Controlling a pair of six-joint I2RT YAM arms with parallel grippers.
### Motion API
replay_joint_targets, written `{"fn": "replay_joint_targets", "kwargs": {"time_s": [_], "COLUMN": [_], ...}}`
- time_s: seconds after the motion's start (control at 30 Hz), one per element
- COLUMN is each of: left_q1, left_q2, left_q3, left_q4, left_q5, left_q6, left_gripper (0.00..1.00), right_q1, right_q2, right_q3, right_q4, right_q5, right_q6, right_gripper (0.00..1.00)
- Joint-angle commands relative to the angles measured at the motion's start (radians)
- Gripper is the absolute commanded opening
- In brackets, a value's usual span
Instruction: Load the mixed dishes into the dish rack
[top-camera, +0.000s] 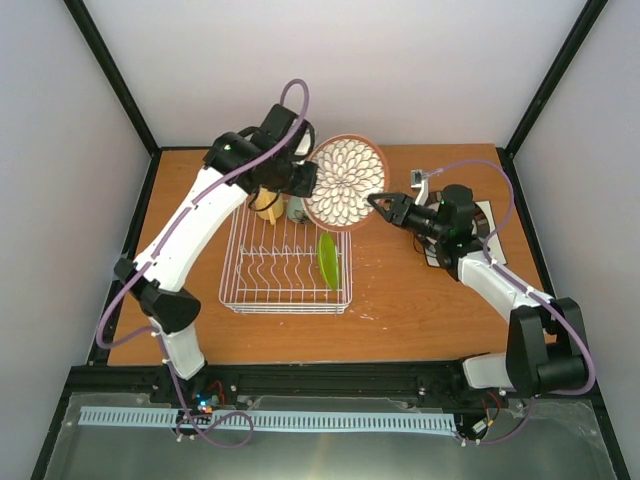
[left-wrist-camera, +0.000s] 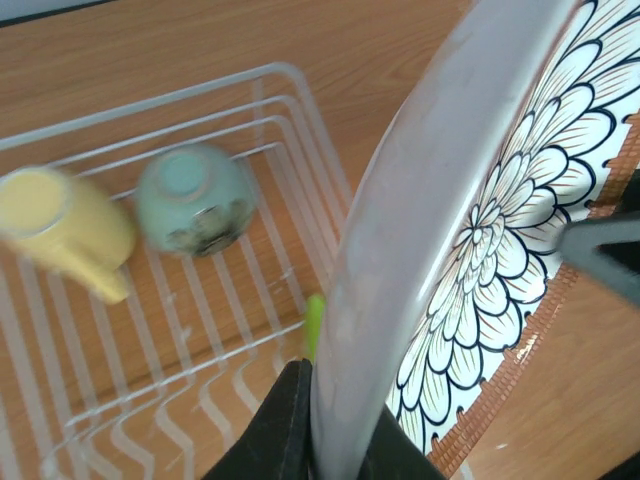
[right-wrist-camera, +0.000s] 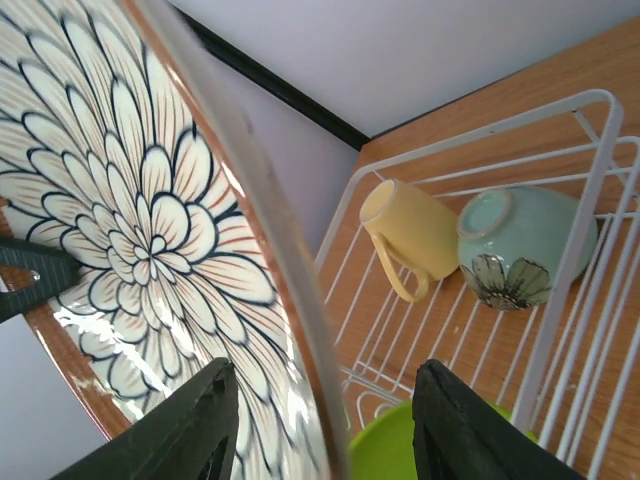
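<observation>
The petal-patterned red-rimmed plate (top-camera: 345, 183) hangs on edge above the back right corner of the dish rack (top-camera: 285, 270). My left gripper (top-camera: 305, 180) is shut on its left rim, and in the left wrist view both fingers of that gripper (left-wrist-camera: 335, 400) press the plate (left-wrist-camera: 480, 200). My right gripper (top-camera: 383, 205) is open at the plate's right rim. In the right wrist view its fingers (right-wrist-camera: 200, 420) stand apart on either side of the plate's edge (right-wrist-camera: 130, 200). Inside the rack lie the yellow cup (right-wrist-camera: 410, 235) and the pale mint bowl (right-wrist-camera: 525, 245). The lime-green plate (top-camera: 328, 260) stands between prongs.
A flat white plate (top-camera: 488, 215) lies on the table at the right, partly hidden under my right arm. The small dark and white object (top-camera: 418, 178) near the back edge is my right arm's wrist camera. Black frame posts and pale walls enclose the wooden table (top-camera: 420, 300).
</observation>
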Motion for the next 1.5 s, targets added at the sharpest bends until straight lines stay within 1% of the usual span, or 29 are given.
{"fn": "replay_joint_targets", "kwargs": {"time_s": [0.0,0.1,0.17,0.3,0.4,0.53,0.6,0.7,0.9,1.1,1.23,1.33,1.4,1.47], "left_q1": [0.007,0.018,0.048,0.120,0.165,0.179,0.186,0.186,0.186,0.186,0.187,0.194,0.207,0.224], "left_q2": [-0.177,-0.280,-0.331,-0.392,-0.422,-0.430,-0.427,-0.408,-0.375,-0.321,-0.363,-0.418,-0.437,-0.434], "left_q3": [-0.014,-0.130,-0.207,-0.357,-0.442,-0.564,-0.624,-0.652,-0.724,-0.684,-0.647,-0.640,-0.639,-0.604], "left_q4": [-0.069,-0.069,-0.070,-0.072,-0.071,-0.072,-0.071,-0.072,-0.074,-0.075,-0.075,-0.075,-0.075,-0.074], "left_q5": [-0.273,-0.365,-0.397,-0.387,-0.365,-0.333,-0.328,-0.293,-0.281,-0.281,-0.333,-0.341,-0.329,-0.284], "left_q6": [-0.066,-0.089,-0.080,-0.046,-0.037,-0.038,-0.073,-0.089,-0.142,-0.143,-0.122,-0.105,-0.094,-0.077], "left_gripper": [0.01,0.01,0.01,0.01,0.01,0.01,0.01,0.01,0.01,0.00,0.01,0.01,0.01,0.01], "right_q1": [-0.010,-0.036,-0.060,-0.100,-0.121,-0.128,-0.129,-0.129,-0.129,-0.129,-0.129,-0.126,-0.096,-0.034], "right_q2": [-0.066,-0.108,-0.135,-0.168,-0.177,-0.175,-0.170,-0.165,-0.161,-0.147,-0.150,-0.156,-0.162,-0.169], "right_q3": [-0.026,-0.043,-0.058,-0.070,-0.074,-0.088,-0.097,-0.100,-0.101,-0.097,-0.106,-0.117,-0.113,-0.079], "right_q4": [-0.096,-0.188,-0.224,-0.264,-0.276,-0.260,-0.246,-0.243,-0.240,-0.238,-0.235,-0.205,-0.189,-0.231], "right_q5": [0.029,0.083,0.102,0.095,0.083,0.076,0.069,0.068,0.071,0.068,0.072,0.054,0.044,0.071], "right_q6": [-0.101,-0.162,-0.183,-0.209,-0.214,-0.197,-0.183,-0.180,-0.171,-0.167,-0.163,-0.154,-0.177,-0.248], "right_gripper": [0.49,0.49,0.49,0.50,0.49,0.48,0.48,0.47,0.47,0.47,0.45,0.45,0.43,0.42]}}
